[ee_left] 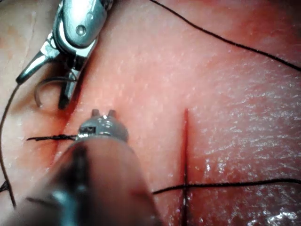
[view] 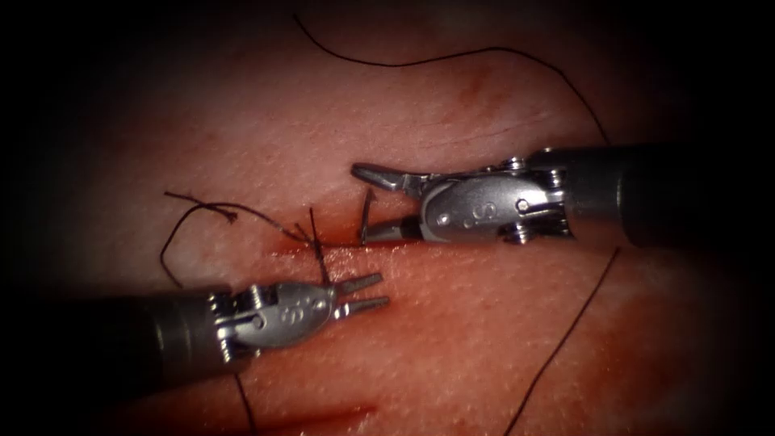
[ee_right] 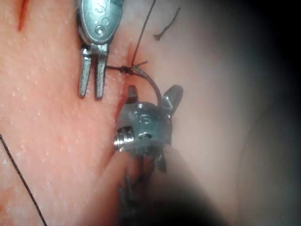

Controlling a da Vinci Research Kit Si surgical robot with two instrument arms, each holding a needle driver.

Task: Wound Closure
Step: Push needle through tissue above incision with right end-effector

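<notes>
Judging from how things lie, the closure stands at a needle pick-up point; whether the needle is about to be grasped or is freshly let go cannot be told. One knotted stitch (view: pixel 316 242) already sits across the cut (view: pixel 347 245), with frayed cut ends of thread (view: pixel 202 206) trailing off to its left.

The right tool (view: pixel 362 205) has its jaws spread wide and grips nothing. The curved needle (view: pixel 368 211) stands between them, just right of the stitch, at the far lip of the cut. Its near end seems to meet the tissue (view: pixel 484 339) there, though I cannot tell whether the point is buried. In the right wrist view the needle (ee_right: pixel 150 82) arches from beside the knot up between those two open jaws.

The left tool (view: pixel 379 291) waits on the near side of the cut, jaws narrowly parted and empty, close to the stitch but apart from the needle. The long thread (view: pixel 452 58) loops loose across the far tissue.

Any next move calls for a square bite on the needle's body, away from its point, without snagging the knot beside it.
</notes>
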